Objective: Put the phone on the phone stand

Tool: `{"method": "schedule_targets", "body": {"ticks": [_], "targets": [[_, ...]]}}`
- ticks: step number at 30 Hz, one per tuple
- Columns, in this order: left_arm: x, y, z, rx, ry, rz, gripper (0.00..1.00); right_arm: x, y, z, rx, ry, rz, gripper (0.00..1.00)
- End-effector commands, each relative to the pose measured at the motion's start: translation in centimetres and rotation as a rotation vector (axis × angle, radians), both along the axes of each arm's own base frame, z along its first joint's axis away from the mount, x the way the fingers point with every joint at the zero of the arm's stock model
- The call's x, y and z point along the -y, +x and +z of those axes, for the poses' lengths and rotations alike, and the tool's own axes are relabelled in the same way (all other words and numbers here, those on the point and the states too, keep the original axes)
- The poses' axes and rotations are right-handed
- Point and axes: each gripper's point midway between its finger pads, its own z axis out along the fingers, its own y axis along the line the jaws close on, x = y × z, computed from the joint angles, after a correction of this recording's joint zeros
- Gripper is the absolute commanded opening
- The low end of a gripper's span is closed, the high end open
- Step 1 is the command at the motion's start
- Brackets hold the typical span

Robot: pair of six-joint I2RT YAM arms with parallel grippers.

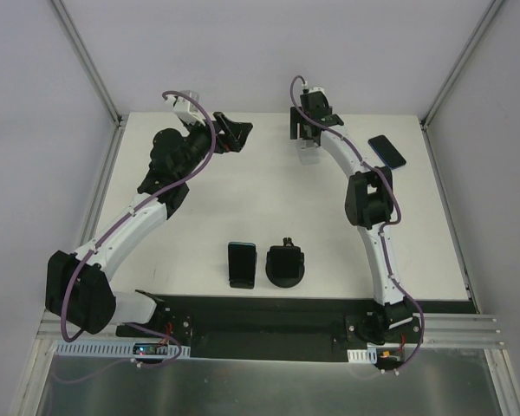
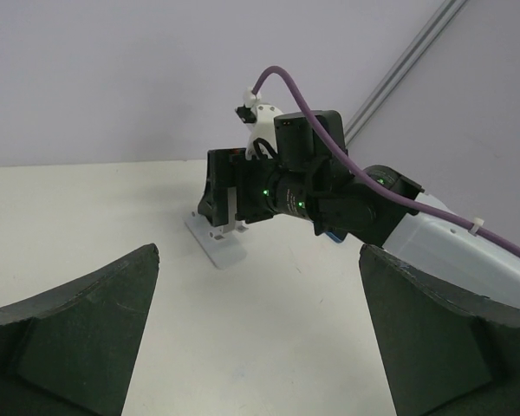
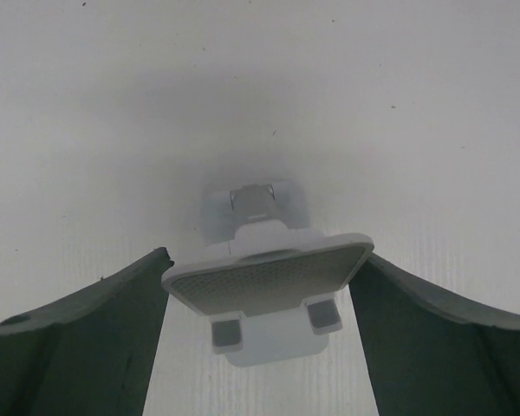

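On white table, right pincer grips phone stand; pale walls around.

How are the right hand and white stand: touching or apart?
Touching. The right wrist view shows the white stand wedged between the fingers of the right hand, both plate edges meeting them.

Black phone flat, near white stand
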Motion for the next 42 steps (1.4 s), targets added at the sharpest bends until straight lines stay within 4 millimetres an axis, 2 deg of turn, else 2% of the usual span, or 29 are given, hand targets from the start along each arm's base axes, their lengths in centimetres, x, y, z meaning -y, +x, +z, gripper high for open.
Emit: {"method": "schedule_targets", "body": {"ticks": [1, 2, 3, 4, 5, 7, 8, 10, 11, 12, 13, 14, 15, 16, 17, 18, 19, 20, 21, 22, 23, 24, 25, 26, 29, 32, 37, 39, 42], "targets": [[-0.1, -0.4, 1.7, 0.053, -0.039, -0.021, 0.97, 0.2, 1.1, 1.6, 0.073, -0.027, 0.010, 0.78], [-0.1, -0.3, 1.7, 0.050, -0.038, -0.021, 0.97, 0.2, 1.0, 1.6, 0.075, -0.034, 0.017, 0.74], [-0.1, -0.2, 1.5, 0.046, -0.034, -0.021, 0.97, 0.2, 1.0, 2.3, 0.084, -0.032, 0.022, 0.60], [-0.1, -0.1, 1.4, 0.043, -0.029, -0.021, 0.97, 0.2, 0.7, 1.9, 0.076, -0.035, 0.026, 0.52], [-0.2, -0.1, 1.1, 0.038, -0.024, -0.019, 0.97, 0.4, 0.4, 3.1, 0.092, -0.031, 0.023, 0.36], [-0.5, 0.1, 0.9, 0.034, -0.016, -0.009, 0.97, 0.5, -0.1, 3.7, 0.101, -0.031, 0.021, 0.23], [-0.7, 0.2, 0.6, 0.025, -0.010, -0.004, 0.97, 1.1, -0.8, 4.8, 0.104, -0.035, 0.011, 0.14], [-1.0, 0.4, 0.5, 0.024, 0.003, 0.003, 0.97, 1.6, -2.1, 5.6, 0.097, -0.043, -0.005, 0.05], [-1.2, 0.4, 0.2, 0.012, 0.012, 0.005, 0.97, 2.4, -3.0, 8.3, 0.134, -0.045, -0.035, 0.01], [-1.3, 0.5, 0.1, 0.008, 0.023, 0.008, 0.97, 3.1, -4.7, 6.6, 0.083, -0.066, -0.045, 0.01], [-1.5, 0.7, 0.2, 0.007, 0.029, 0.011, 0.97, 3.5, -5.7, 7.0, 0.081, -0.045, -0.072, 0.01], [-1.4, 0.6, 0.3, 0.008, 0.036, 0.000, 0.97, 4.2, -7.2, 9.7, 0.124, -0.020, -0.098, 0.01], [-1.4, 0.6, -0.3, -0.015, 0.061, -0.004, 0.97, 5.0, -9.3, 7.3, 0.070, -0.025, -0.120, 0.01], [-1.4, 0.6, 0.3, -0.010, 0.068, -0.010, 0.98, 5.1, -10.6, 7.1, 0.071, 0.023, -0.155, 0.01], [-1.4, 0.5, 0.3, -0.017, 0.084, -0.023, 0.98, 5.4, -12.3, 9.5, 0.103, 0.074, -0.173, 0.01], [-1.4, 0.4, -0.2, -0.039, 0.114, -0.030, 0.98, 6.0, -15.3, 6.1, 0.019, 0.064, -0.182, 0.01], [-1.4, 0.4, 0.4, -0.035, 0.124, -0.035, 0.98, 6.2, -17.0, 5.6, -0.001, 0.079, -0.192, 0.01], [-1.5, 0.3, 0.3, -0.040, 0.137, -0.037, 0.98, 5.6, -19.1, 7.3, 0.031, 0.146, -0.204, 0.01], [-1.6, 0.2, 0.5, -0.038, 0.151, -0.037, 0.99, 5.8, -21.1, 6.3, 0.013, 0.151, -0.216, 0.01], [-1.7, 0.0, 0.5, -0.047, 0.159, -0.034, 0.99, 6.3, -24.0, 3.5, -0.035, 0.134, -0.219, 0.01], [-1.8, -0.2, 0.6, -0.044, 0.161, -0.034, 0.99, 5.8, -26.2, 5.1, 0.018, 0.160, -0.212, 0.01], [-2.1, -0.5, 1.1, -0.033, 0.159, -0.032, 0.99, 5.8, -27.8, 5.0, 0.026, 0.161, -0.220, 0.01], [-2.2, -0.7, 1.1, -0.032, 0.159, -0.029, 0.99, 6.7, -30.6, 2.8, -0.018, 0.109, -0.226, 0.01], [-2.3, -1.0, 1.4, -0.023, 0.156, -0.031, 0.99, 6.4, -32.3, 4.4, 0.046, 0.112, -0.211, 0.01], [-2.6, -2.0, 1.9, -0.002, 0.155, -0.033, 0.99, 7.6, -37.2, 3.2, 0.041, 0.144, -0.239, 0.01], [-3.1, -2.7, 2.4, 0.018, 0.156, -0.022, 0.99, 8.1, -40.2, 1.6, 0.057, 0.211, -0.257, 0.01], [-3.4, -3.4, 3.0, 0.034, 0.147, -0.017, 0.99, 8.6, -41.6, 1.7, 0.078, 0.189, -0.299, 0.01], [-3.3, -3.7, 3.2, 0.040, 0.144, -0.023, 0.99, 8.0, -41.7, 2.2, 0.087, 0.176, -0.299, 0.01], [-3.5, -3.9, 3.3, 0.043, 0.143, -0.021, 0.99, 8.2, -42.5, 1.6, 0.071, 0.130, -0.342, 0.01]]}}
